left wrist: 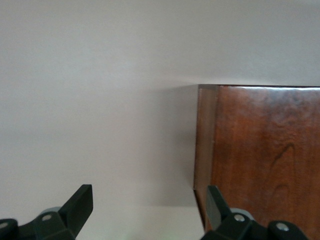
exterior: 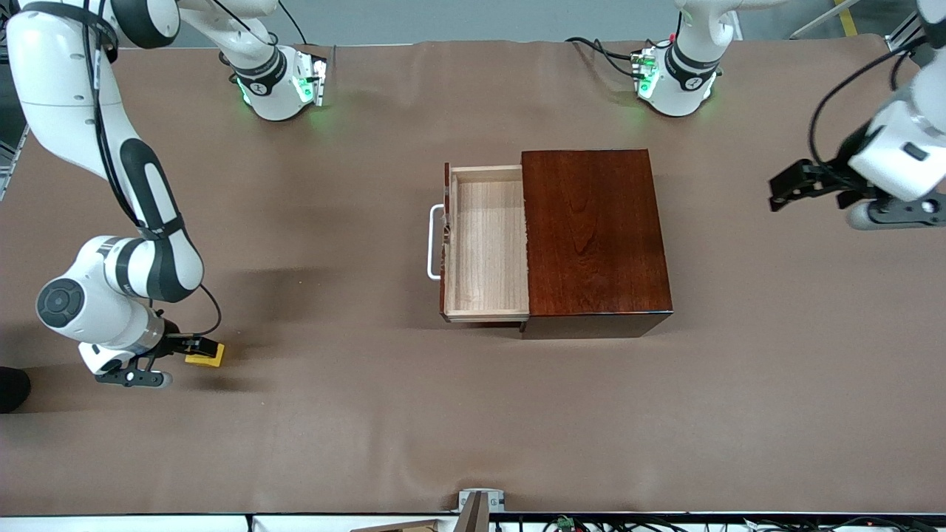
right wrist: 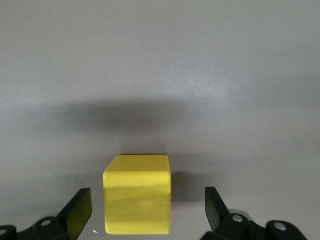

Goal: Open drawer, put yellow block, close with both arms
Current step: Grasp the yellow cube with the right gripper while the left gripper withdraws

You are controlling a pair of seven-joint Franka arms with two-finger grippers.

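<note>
Right gripper [right wrist: 145, 210] sits low at the right arm's end of the table, fingers spread either side of the yellow block [right wrist: 137, 200], not clamping it. Left gripper [left wrist: 150, 210] hangs open beside the wooden box [exterior: 595, 233]. Drawer [exterior: 488, 244] stands pulled out, empty.

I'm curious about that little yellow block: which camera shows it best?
The right wrist view: the yellow block fills the space between the open right gripper fingers, apart from both. The front view shows it small, partly under that gripper. The left wrist view shows none of it.
</note>
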